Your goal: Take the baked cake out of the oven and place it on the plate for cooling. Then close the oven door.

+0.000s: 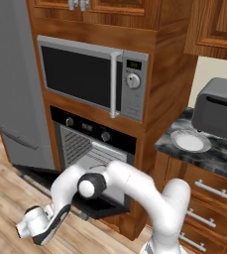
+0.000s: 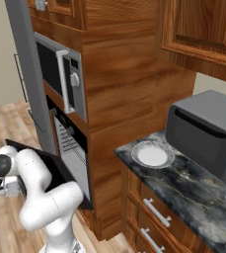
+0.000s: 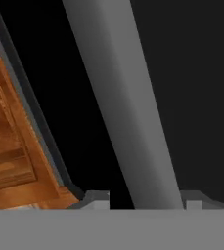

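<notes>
Oven (image 1: 92,144): black built-in unit with round knobs, under a silver microwave (image 1: 92,79); its black oven door (image 2: 55,170) hangs partly open, tilted down. End effector (image 3: 145,200): low at the door's front edge, finger tips either side of the silver bar handle (image 3: 121,102), open around it. Plate (image 2: 152,155): round, white-grey, on the dark marble table (image 2: 193,190) just beside a grey toaster box (image 2: 210,133). Baked cake: cannot tell where.
</notes>
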